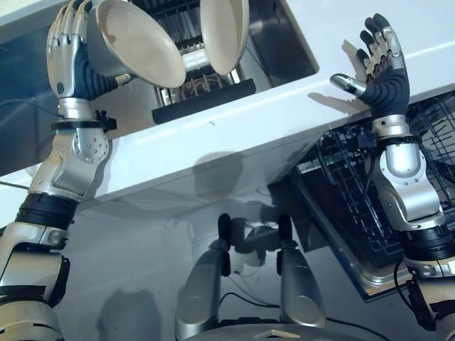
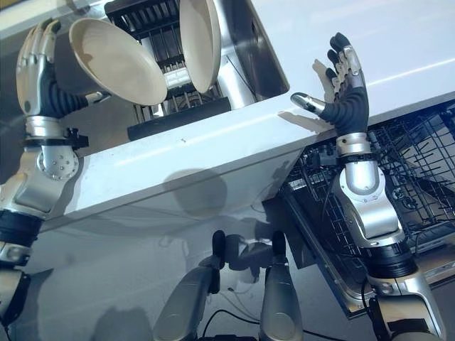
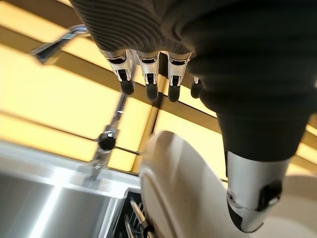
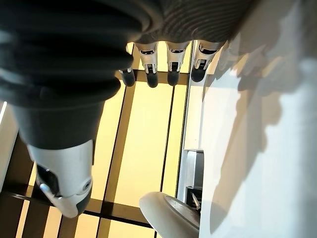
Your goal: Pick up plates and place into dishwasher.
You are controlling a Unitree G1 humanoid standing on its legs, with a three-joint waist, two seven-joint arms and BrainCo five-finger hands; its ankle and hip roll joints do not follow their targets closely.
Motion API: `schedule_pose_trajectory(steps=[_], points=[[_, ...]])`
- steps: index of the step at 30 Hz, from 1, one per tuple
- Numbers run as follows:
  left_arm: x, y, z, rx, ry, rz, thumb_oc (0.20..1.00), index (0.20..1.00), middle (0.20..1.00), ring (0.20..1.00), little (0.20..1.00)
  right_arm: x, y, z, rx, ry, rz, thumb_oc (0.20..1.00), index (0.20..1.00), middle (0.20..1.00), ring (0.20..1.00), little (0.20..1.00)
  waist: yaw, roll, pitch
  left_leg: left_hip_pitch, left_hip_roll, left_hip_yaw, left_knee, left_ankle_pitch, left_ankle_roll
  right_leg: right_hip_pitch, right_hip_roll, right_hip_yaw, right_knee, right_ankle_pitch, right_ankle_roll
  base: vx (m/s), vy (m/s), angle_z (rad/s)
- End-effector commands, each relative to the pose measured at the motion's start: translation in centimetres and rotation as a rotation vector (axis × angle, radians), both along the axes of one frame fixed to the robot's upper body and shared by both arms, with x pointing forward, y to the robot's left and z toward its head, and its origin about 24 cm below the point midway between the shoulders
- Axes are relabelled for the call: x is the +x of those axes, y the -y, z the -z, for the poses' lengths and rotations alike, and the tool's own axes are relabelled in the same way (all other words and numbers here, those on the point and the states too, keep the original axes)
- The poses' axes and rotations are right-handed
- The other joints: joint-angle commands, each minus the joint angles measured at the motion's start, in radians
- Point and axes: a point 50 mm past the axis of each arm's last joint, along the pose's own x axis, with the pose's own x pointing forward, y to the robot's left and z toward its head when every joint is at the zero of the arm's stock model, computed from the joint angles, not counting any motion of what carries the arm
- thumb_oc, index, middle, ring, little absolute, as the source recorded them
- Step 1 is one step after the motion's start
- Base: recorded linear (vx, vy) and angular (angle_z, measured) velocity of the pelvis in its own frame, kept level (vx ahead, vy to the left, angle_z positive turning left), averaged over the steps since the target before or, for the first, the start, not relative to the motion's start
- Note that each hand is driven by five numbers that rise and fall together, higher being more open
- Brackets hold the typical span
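two plates (image 1: 142,46), one dish rack (image 1: 202,96), one faucet (image 3: 106,139)

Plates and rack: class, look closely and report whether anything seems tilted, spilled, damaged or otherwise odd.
Nothing spilled or broken. One plate is tilted because it leans in the rack. The other plate stands on edge in the dark rack. The right hand is open, over the counter.

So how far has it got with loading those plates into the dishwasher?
Barely begun, it seems. The left hand is open beside one cream plate leaning in the rack; a second plate stands on edge in the dark drying rack. The right hand is open, holding nothing, over the counter. The dishwasher rack below it shows no plates in its visible part. Both plates are left to load.
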Motion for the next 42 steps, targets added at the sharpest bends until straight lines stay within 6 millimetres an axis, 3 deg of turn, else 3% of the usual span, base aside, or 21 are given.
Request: schedule_pose_trajectory(steps=[1, 6, 11, 19, 22, 28, 34, 42], points=[[-1.0, 0.3, -5.9, 0.164, 0.242, -0.109, 1.000, 1.000, 1.000, 1.000, 1.000, 0.6, -0.9, -0.1, -0.012, -0.017, -0.018, 1.000, 1.000, 1.000, 1.000, 1.000, -0.013, -0.010, 0.025, 0.001, -0.038, -0.031, 0.101, -0.028, 0.014, 0.013, -0.056, 0.015, -0.040, 0.099, 0.040, 0.00, 0.072, -0.01], [-1.2, 1.5, -7.5, 0.402, 0.336, -0.244, 1.000, 1.000, 1.000, 1.000, 1.000, 0.4, -0.3, -0.7, -0.041, -0.018, -0.017, 1.000, 1.000, 1.000, 1.000, 1.000, -0.039, 0.011, 0.042, 0.018, -0.042, -0.017, 0.090, -0.026, 0.014, 0.002, -0.060, 0.032, -0.030, 0.107, 0.040, 0.03, 0.099, -0.04], [-0.7, 2.2, -7.5, 0.565, 0.285, -0.306, 1.000, 1.000, 1.000, 1.000, 1.000, 0.2, 0.4, -1.3, -0.080, -0.024, -0.012, 1.000, 1.000, 1.000, 1.000, 1.000, -0.067, 0.044, 0.043, 0.040, -0.050, 0.005, 0.083, -0.026, 0.010, -0.004, -0.066, 0.049, -0.023, 0.112, 0.040, 0.05, 0.127, 0.01], [1.1, 1.7, -3.3, 0.708, 0.013, -0.283, 1.000, 1.000, 1.000, 1.000, 1.000, -0.7, 1.6, -1.7, -0.130, -0.036, 0.004, 1.000, 1.000, 1.000, 1.000, 1.000, -0.097, 0.076, 0.051, 0.065, -0.062, 0.023, 0.076, -0.020, 0.003, -0.003, -0.070, 0.072, -0.020, 0.122, 0.044, 0.06, 0.085, 0.03], [1.5, 1.2, -1.8, 0.716, -0.086, -0.277, 1.000, 1.000, 1.000, 1.000, 1.000, -0.8, 2.1, -1.7, -0.142, -0.036, 0.014, 1.000, 1.000, 1.000, 1.000, 1.000, -0.104, 0.088, 0.057, 0.071, -0.068, 0.024, 0.066, -0.012, 0.001, -0.007, -0.070, 0.078, -0.023, 0.131, 0.045, 0.03, 0.053, -0.09], [1.9, 0.1, -0.8, 0.672, -0.182, -0.288, 1.000, 1.000, 1.000, 1.000, 1.000, -0.9, 2.5, -1.8, -0.160, -0.044, 0.016, 1.000, 1.000, 1.000, 1.000, 1.000, -0.113, 0.110, 0.058, 0.081, -0.078, 0.031, 0.060, -0.004, -0.001, -0.014, -0.076, 0.077, -0.018, 0.137, 0.044, 0.02, 0.061, -0.03], [1.6, -1.5, -0.4, 0.601, -0.175, -0.333, 1.000, 1.000, 1.000, 1.000, 1.000, -1.2, 3.1, -1.1, -0.179, -0.062, 0.016, 1.000, 1.000, 1.000, 1.000, 1.000, -0.116, 0.122, 0.057, 0.095, -0.090, 0.031, 0.071, -0.004, -0.004, -0.006, -0.081, 0.071, -0.009, 0.140, 0.038, 0.03, 0.049, 0.03], [0.8, -5.0, -0.3, 0.408, -0.090, -0.551, 1.000, 1.000, 1.000, 1.000, 1.000, -1.1, 3.2, -1.0, -0.209, -0.081, 0.033, 1.000, 1.000, 1.000, 1.000, 1.000, -0.114, 0.125, 0.057, 0.093, -0.096, 0.019, 0.075, 0.003, -0.012, -0.019, -0.082, 0.067, 0.004, 0.143, 0.034, 0.03, 0.047, 0.02]])
